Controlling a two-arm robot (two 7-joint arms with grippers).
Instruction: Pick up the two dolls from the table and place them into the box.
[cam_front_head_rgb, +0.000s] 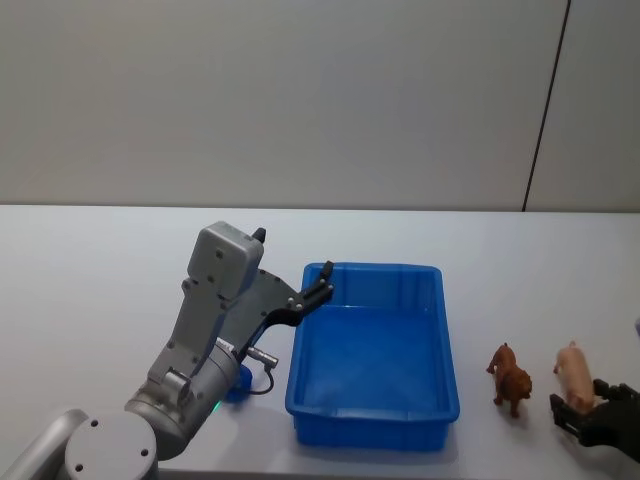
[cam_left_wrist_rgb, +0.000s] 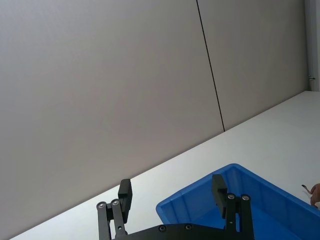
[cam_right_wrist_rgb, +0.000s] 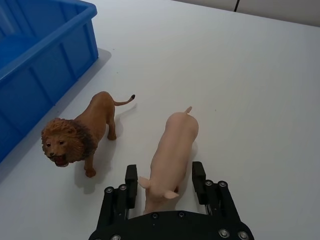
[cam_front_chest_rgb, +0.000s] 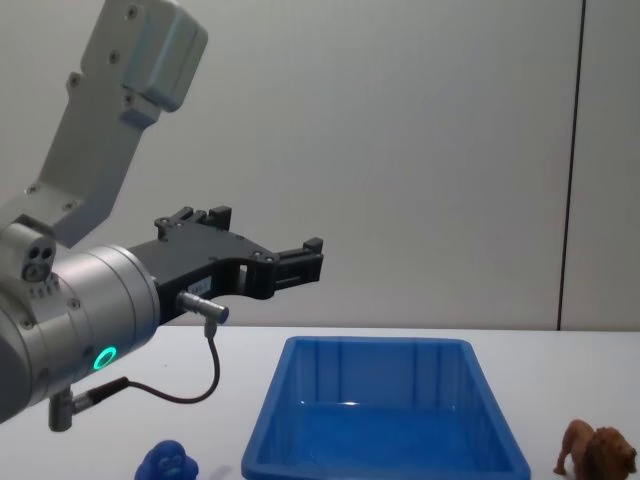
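Right gripper (cam_right_wrist_rgb: 165, 172) unclenched, straddling pig (cam_right_wrist_rgb: 172, 150) head (lion (cam_right_wrist_rgb: 82, 132) just beside); left gripper (cam_left_wrist_rgb: 171, 186) spread above box (cam_front_head_rgb: 370, 430).

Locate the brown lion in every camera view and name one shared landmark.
Head: lion right of the blue box, beside the pig.
Left wrist: brown sliver past the box's corner, probably it.
Right wrist: between box and pig.
Chest: lower right corner, right of the box.
Shared landmark: the blue box.

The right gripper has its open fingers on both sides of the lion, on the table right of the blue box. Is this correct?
No. The right gripper has its open fingers around the pig, not the lion, on the table right of the box; the right wrist view shows it.
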